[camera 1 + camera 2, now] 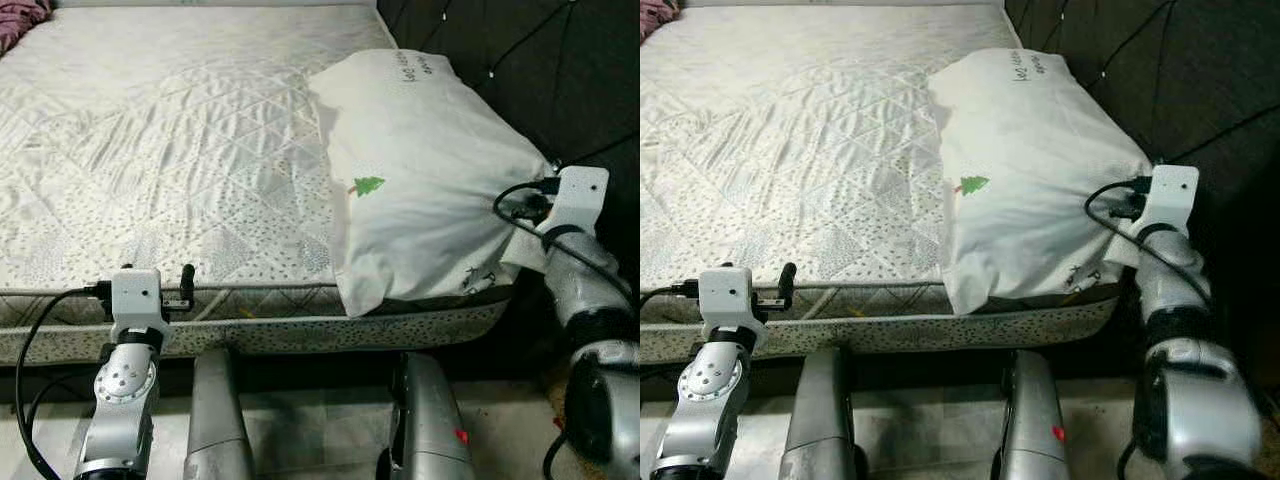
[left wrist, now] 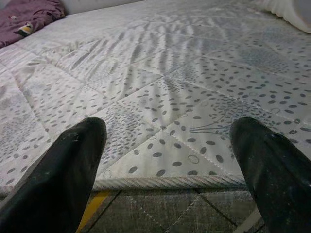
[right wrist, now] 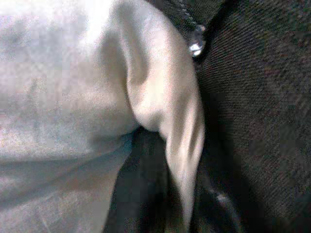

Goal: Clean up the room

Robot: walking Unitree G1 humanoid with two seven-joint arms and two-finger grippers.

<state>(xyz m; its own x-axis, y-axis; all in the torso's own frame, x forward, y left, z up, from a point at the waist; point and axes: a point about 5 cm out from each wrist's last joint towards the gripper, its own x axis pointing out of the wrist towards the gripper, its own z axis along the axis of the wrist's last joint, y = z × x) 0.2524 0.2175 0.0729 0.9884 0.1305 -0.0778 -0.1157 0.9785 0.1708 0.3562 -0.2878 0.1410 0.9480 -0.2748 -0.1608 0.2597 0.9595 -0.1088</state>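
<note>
Left eye view looks down on a bare quilted mattress [image 1: 180, 150], white with a grey speckled print stitched in diamonds, lying on a bed whose dark tufted headboard [image 1: 520, 60] runs along the robot's right. A white pillow [image 1: 420, 170] with a small green tree printed on it and some lettering near its far end lies on the right side of the mattress, against the headboard, its near corner hanging over the mattress edge. A bit of purple cloth [image 1: 22, 18] sits at the far left corner of the bed. The right gripper [image 1: 535, 205] is pushed in at the pillow's right edge, between pillow and headboard; in the right wrist view pale pillow fabric [image 3: 73, 97] bunches in a fold against the dark headboard cloth with a shiny stud, and whether its fingers are spread or closed on the fabric I cannot tell. The left gripper [image 2: 167, 165] hovers at the mattress's near edge on the left, its two black fingers [image 2: 58, 174] spread wide with nothing between them. Below the bed edge lies pale floor [image 1: 320, 425], with the robot's silver legs in front of it.
</note>
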